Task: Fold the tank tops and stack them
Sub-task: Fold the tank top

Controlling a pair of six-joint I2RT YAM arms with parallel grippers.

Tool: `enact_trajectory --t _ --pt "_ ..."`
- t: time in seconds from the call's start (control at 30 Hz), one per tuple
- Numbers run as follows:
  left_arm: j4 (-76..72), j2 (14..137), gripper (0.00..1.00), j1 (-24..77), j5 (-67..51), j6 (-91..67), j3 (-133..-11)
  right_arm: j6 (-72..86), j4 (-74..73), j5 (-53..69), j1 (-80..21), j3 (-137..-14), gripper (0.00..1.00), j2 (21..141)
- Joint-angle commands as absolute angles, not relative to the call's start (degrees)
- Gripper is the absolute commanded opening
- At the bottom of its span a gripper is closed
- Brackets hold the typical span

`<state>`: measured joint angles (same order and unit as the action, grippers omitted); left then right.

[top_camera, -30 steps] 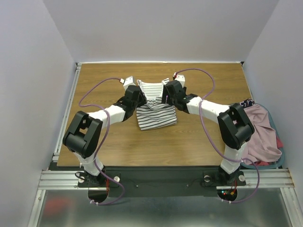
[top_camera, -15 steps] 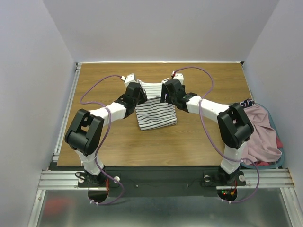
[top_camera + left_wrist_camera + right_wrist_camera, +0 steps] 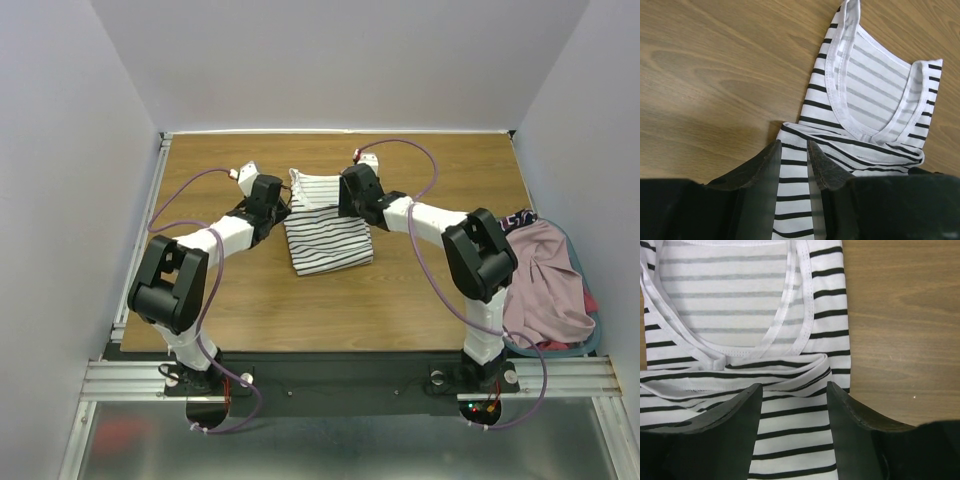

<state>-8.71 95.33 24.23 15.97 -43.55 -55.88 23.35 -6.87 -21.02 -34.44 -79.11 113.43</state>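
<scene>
The striped tank top [image 3: 327, 228] lies folded on the wooden table, with its neckline and straps [image 3: 875, 95] at the far end and a folded-over layer on the near part [image 3: 790, 425]. My left gripper [image 3: 283, 205] sits low at the top's left edge, its jaws a little apart, and striped cloth lies flat beneath the gap [image 3: 793, 145]. At the top's right side my right gripper [image 3: 341, 205] has its jaws wide apart above the fold [image 3: 794, 387]. Neither one pinches cloth. The pink tank top [image 3: 550, 280] lies heaped at the right.
The pink top rests in a teal-rimmed basket [image 3: 592, 342] beyond the table's right edge, with a dark patterned garment [image 3: 520, 217] and a bit of red cloth [image 3: 590, 300]. Bare wood [image 3: 200, 290] surrounds the striped top. White walls enclose the table.
The lifted part of the striped top has been laid down flat over the rest. The left gripper has drawn outward, the left arm swinging left. The right jaws have narrowed somewhat.
</scene>
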Motion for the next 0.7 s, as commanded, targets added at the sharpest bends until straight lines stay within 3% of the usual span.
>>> enact_trajectory --t 0.0,0.07,0.27,0.67 --pt "-9.5 97.4 0.38 24.2 12.2 -42.3 -57.7 22.2 -5.0 -20.0 -33.0 -82.5 0.57 115.3" --pt "-9.4 98.2 0.38 24.2 11.8 -42.5 -58.3 22.4 -5.1 -19.6 -32.5 -82.6 0.52 115.8" --pt "-10.5 99.3 0.39 23.8 10.6 -42.3 -58.0 22.3 -5.1 -18.6 -31.6 -82.9 0.56 117.4" --pt "-12.7 103.0 0.4 23.0 7.0 -40.5 -59.2 22.2 -5.1 -17.5 -31.0 -84.6 0.54 118.8"
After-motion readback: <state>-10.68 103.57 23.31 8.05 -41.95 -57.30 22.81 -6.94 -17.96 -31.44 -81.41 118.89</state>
